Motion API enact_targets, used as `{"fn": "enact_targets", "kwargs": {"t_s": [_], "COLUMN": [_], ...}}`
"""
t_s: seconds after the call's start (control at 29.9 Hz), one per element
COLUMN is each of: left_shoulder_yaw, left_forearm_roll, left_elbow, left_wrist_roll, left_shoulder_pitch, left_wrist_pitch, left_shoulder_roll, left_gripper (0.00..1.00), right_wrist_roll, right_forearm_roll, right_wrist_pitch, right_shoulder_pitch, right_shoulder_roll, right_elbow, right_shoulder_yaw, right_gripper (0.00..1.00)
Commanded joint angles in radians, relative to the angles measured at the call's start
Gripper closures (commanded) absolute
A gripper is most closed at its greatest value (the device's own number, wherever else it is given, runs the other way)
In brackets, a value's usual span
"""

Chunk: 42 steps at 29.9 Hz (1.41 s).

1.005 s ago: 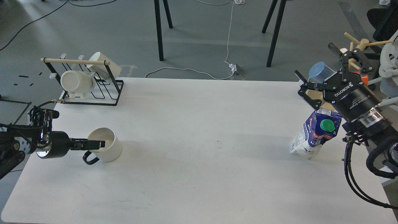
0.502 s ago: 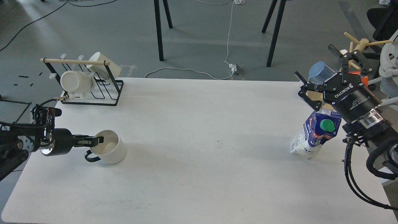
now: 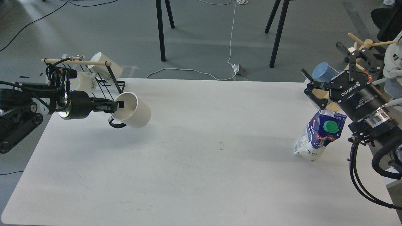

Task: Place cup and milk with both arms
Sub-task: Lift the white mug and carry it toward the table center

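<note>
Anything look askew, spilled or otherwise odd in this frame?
Nothing is spilled. The milk carton stands upright on the table, near the open right hand above it. The white cup is in the air, pinched by its rim in the left hand and tipped sideways.

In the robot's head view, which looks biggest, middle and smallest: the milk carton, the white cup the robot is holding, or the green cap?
1. Milk carton: looks biggest, but it is nearer the camera than the cup, so real size is unsure.
2. White cup, held by the left gripper: somewhat smaller.
3. Green cap: clearly smallest.
</note>
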Motion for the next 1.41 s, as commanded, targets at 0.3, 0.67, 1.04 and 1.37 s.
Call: {"fn": "enact_targets", "kwargs": {"t_s": [0.3, 0.67, 1.04, 1.37], "left_shoulder_yaw": [0.003, 0.005, 0.005, -0.003], "left_forearm_roll": [0.258, 0.316, 0.359, 0.353], "left_elbow": [0.039, 0.045, 0.068, 0.053], "left_wrist_roll": [0.0, 0.0, 0.0, 0.0], "left_shoulder_pitch": [-0.011, -0.005, 0.055, 0.055], "left_wrist_pitch": [0.0, 0.0, 0.0, 0.0], "left_shoulder_roll": [-0.271, -0.352, -0.38, -0.386], "left_gripper": [0.94, 0.94, 0.91, 0.72], "right_wrist_roll": [0.002, 0.002, 0.002, 0.002], "right_forearm_roll": [0.013, 0.013, 0.013, 0.013], "right_wrist_pitch": [0.0, 0.0, 0.0, 0.0], "right_shoulder_pitch": [0.002, 0.0, -0.001, -0.014], "right_shoulder_roll": [0.006, 0.006, 0.006, 0.006], "right_elbow": [-0.033, -0.037, -0.037, -0.037], "right_shoulder_yaw": [0.05, 0.046, 0.043, 0.046], "right_gripper": [0.03, 0.03, 0.03, 0.03]}}
